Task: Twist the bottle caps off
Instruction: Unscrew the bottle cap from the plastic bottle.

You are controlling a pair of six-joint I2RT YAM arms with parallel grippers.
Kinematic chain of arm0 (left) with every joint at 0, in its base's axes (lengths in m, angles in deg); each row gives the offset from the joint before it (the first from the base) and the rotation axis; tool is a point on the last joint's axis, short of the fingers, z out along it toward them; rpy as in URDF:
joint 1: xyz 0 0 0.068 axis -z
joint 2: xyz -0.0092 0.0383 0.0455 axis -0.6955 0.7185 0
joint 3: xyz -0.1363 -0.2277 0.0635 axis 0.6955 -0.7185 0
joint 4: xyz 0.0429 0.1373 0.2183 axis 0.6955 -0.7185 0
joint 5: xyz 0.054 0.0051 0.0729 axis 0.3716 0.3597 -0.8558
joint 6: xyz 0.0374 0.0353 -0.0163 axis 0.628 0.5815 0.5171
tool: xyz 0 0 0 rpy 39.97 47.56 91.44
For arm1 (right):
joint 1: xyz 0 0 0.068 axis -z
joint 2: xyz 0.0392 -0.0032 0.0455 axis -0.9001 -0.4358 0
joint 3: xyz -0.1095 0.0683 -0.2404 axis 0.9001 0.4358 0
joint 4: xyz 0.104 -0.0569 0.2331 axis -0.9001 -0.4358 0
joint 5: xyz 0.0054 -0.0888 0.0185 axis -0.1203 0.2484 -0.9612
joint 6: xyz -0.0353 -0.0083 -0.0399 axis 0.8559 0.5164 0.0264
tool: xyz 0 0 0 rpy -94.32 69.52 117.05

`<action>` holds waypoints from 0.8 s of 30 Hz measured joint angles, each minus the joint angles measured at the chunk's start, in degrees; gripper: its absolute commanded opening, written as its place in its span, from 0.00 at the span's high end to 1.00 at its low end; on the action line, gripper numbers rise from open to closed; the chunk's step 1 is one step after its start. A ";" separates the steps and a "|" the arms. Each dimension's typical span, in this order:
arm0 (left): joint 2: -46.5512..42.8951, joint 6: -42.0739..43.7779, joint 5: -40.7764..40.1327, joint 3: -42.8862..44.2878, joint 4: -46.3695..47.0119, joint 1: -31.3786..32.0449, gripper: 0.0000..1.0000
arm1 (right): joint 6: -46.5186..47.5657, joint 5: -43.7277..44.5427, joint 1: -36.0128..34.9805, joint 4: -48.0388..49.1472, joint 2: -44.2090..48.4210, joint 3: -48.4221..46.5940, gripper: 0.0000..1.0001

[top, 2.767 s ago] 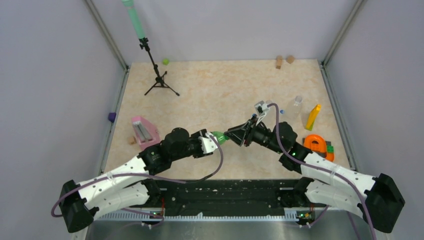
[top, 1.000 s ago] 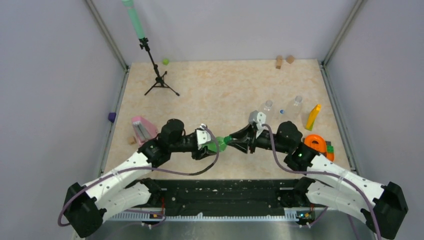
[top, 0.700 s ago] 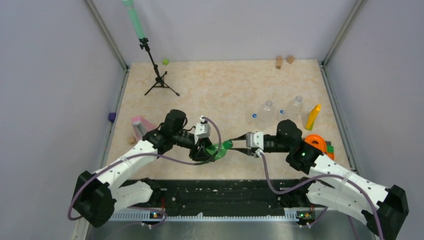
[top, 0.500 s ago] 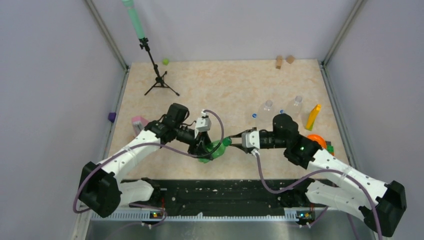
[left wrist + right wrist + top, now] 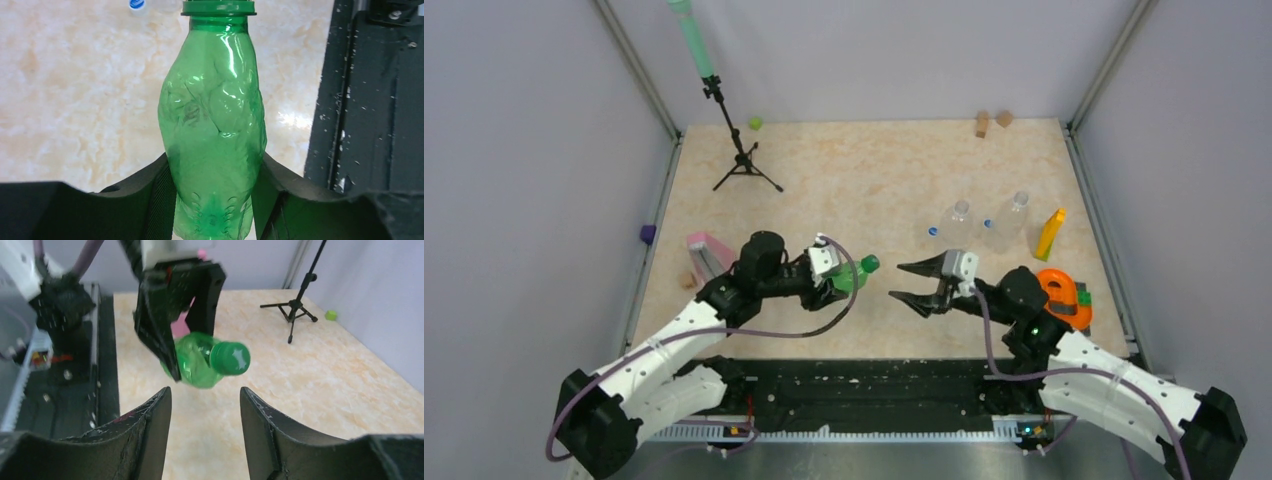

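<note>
My left gripper (image 5: 832,272) is shut on the translucent green bottle (image 5: 852,272), which it holds above the table with its dark green cap (image 5: 870,264) pointing right. In the left wrist view the bottle (image 5: 212,120) sits squeezed between the jaws, its cap (image 5: 218,7) at the top. My right gripper (image 5: 908,281) is open and empty, a short way right of the cap, facing it. In the right wrist view the bottle (image 5: 197,360) and cap (image 5: 231,358) hang ahead of my open gripper (image 5: 205,392). Two clear bottles (image 5: 956,220) (image 5: 1014,213) stand at the right, with loose blue caps (image 5: 932,232) (image 5: 988,223) beside them.
A yellow block (image 5: 1050,234) and an orange ring toy (image 5: 1057,290) lie at the right edge. A pink holder (image 5: 706,257) stands behind my left arm. A black tripod (image 5: 740,160) and a lime-green lump (image 5: 755,124) are at the back left; wooden blocks (image 5: 992,122) at the back right.
My right gripper has let go of the green cap, opened and drawn back a little. My left gripper has turned the bottle back level.
</note>
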 measured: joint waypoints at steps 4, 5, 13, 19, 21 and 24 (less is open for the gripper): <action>-2.99 1.66 -10.12 -1.99 3.82 5.75 1.00 | -13.84 5.31 0.00 -0.48 0.94 -3.23 0.48; -3.26 2.23 -12.28 -2.05 4.22 7.19 1.00 | -17.57 7.08 0.00 -1.95 0.66 -4.90 0.48; -5.79 9.07 -27.89 -3.76 5.90 15.41 1.00 | -41.66 20.33 0.00 -16.17 -1.05 -13.73 0.49; -9.31 11.58 -31.91 -4.76 6.47 16.61 1.00 | -53.46 20.22 0.00 -17.90 -2.73 -13.70 0.45; -9.81 12.35 -32.11 -4.76 6.60 16.92 1.00 | -55.54 20.20 0.00 -17.73 -3.76 -13.70 0.44; -9.94 13.42 -32.09 -4.76 6.60 17.38 1.00 | -57.94 19.69 0.00 -16.85 -6.12 -13.70 0.44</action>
